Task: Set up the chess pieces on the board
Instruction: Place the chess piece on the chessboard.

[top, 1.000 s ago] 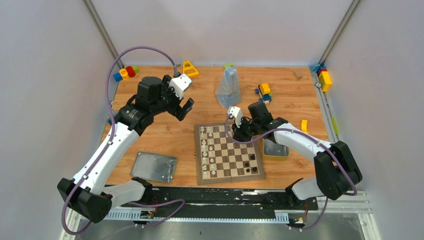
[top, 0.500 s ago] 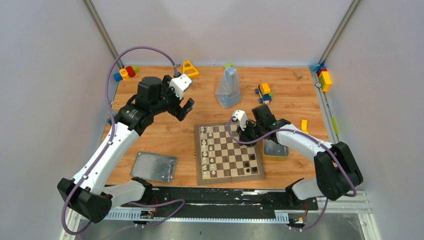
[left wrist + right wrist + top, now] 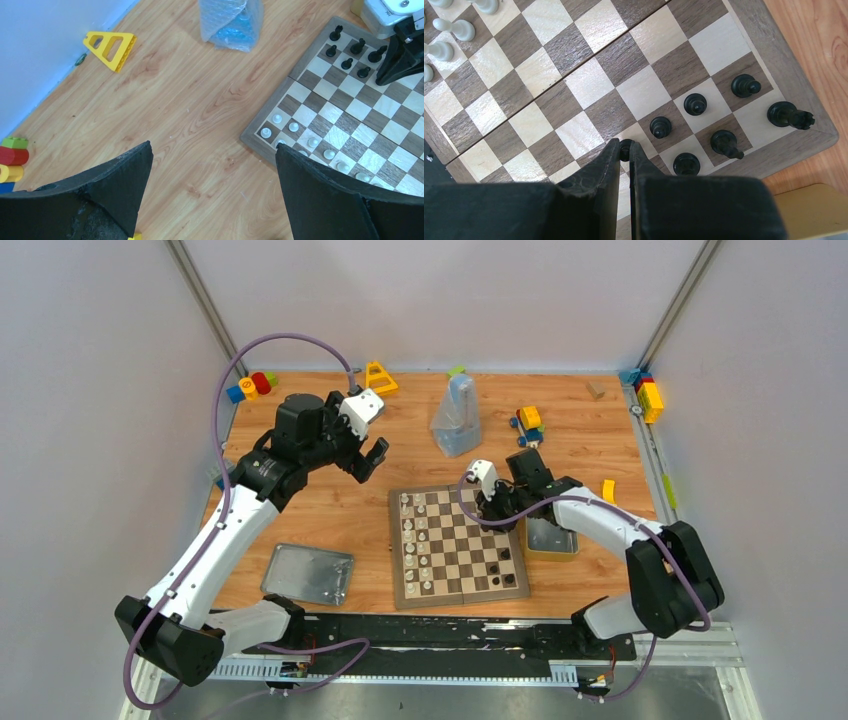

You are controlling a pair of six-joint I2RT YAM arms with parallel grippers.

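Note:
The board (image 3: 462, 545) lies at mid-table. Cream chess pieces (image 3: 412, 530) stand in its two left columns, and a few black ones (image 3: 505, 555) stand near its right edge. My right gripper (image 3: 492, 508) hangs low over the board's far right part. It is shut on a small black chess piece (image 3: 625, 146), over a square beside several standing black pieces (image 3: 695, 104). My left gripper (image 3: 212, 150) is wide open with nothing between its fingers. It hovers above bare wood to the left of the board's far corner (image 3: 260, 135).
A silver tin lid (image 3: 309, 573) lies left of the board. The tin (image 3: 550, 538) sits against the board's right edge. A bubble-wrap bag (image 3: 456, 418) stands behind the board. Toy blocks (image 3: 250, 386) and a yellow triangle (image 3: 380, 377) lie along the back, and more blocks (image 3: 528, 423) lie at right.
My right gripper has shifted a little to the right and nearer with the black piece in it. The left arm has not moved.

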